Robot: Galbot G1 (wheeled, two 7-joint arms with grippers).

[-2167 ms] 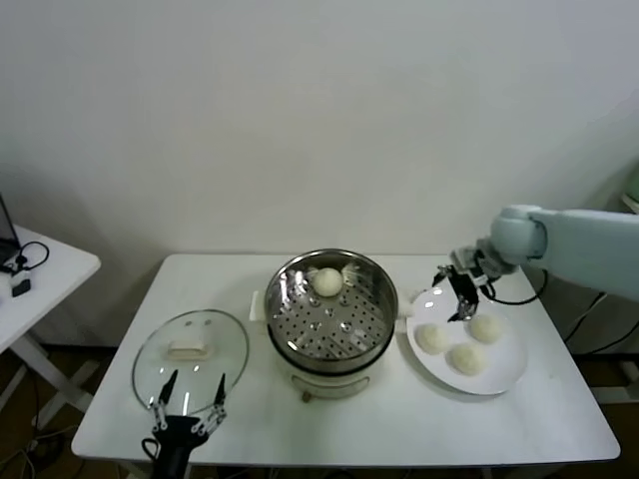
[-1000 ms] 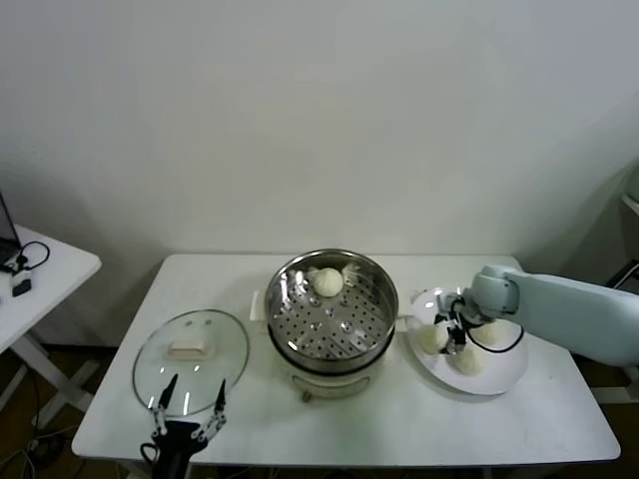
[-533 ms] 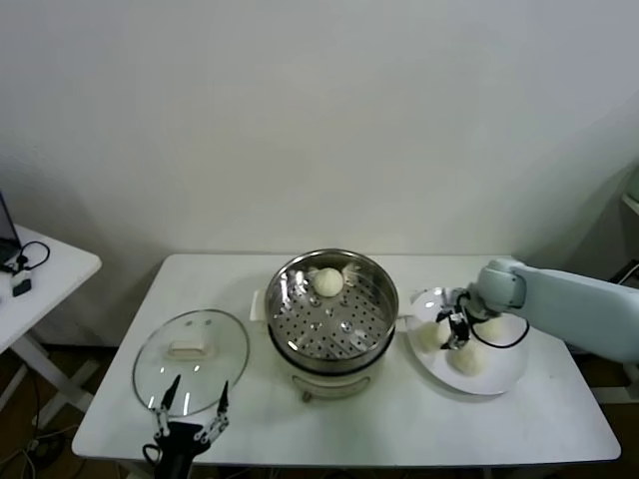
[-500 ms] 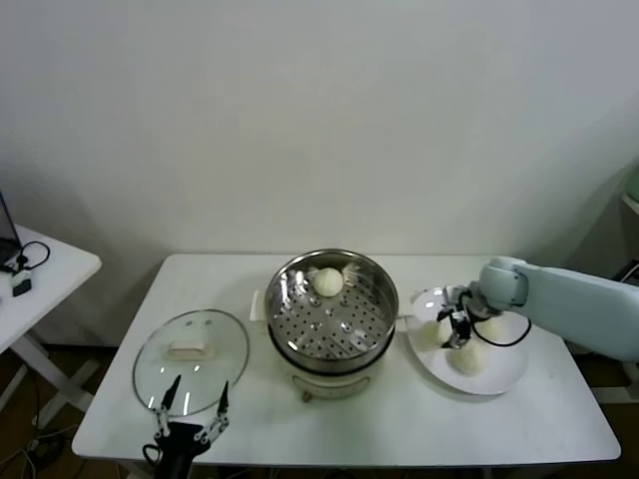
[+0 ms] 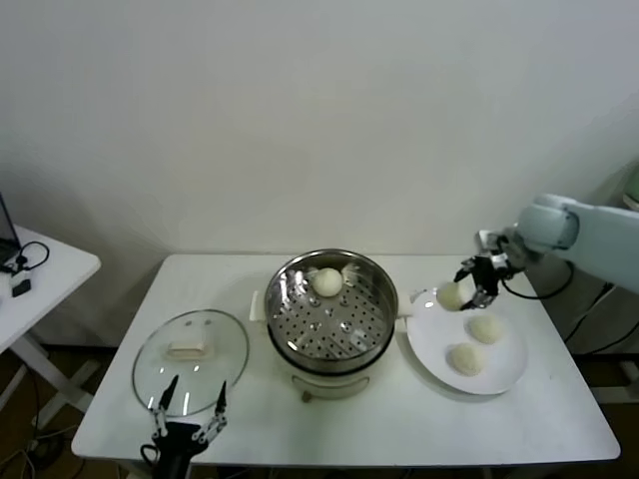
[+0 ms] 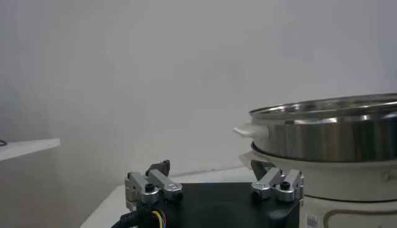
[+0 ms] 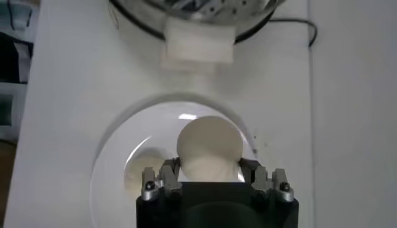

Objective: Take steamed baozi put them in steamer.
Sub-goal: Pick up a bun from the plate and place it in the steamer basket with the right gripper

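Right gripper (image 5: 471, 287) clamping round baozi (image 5: 450, 295) above plate (image 5: 499, 379), left gripper (image 5: 188, 407) parked

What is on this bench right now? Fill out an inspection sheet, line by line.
Surface: white rectangular table.
Job's things: round shiny steel steamer holds one cream-white round bun; two buns lie on the flat white plate; a fourth bun is lifted above the plate.
Clutter: round glass lid lies flat, left of the steamer.
End effectors: right end effector shut on the lifted bun; left end effector open, parked at the table's near edge by the lid.
Cables: black cable along the right arm.
Surroundings: plain wall; white side table to the left.
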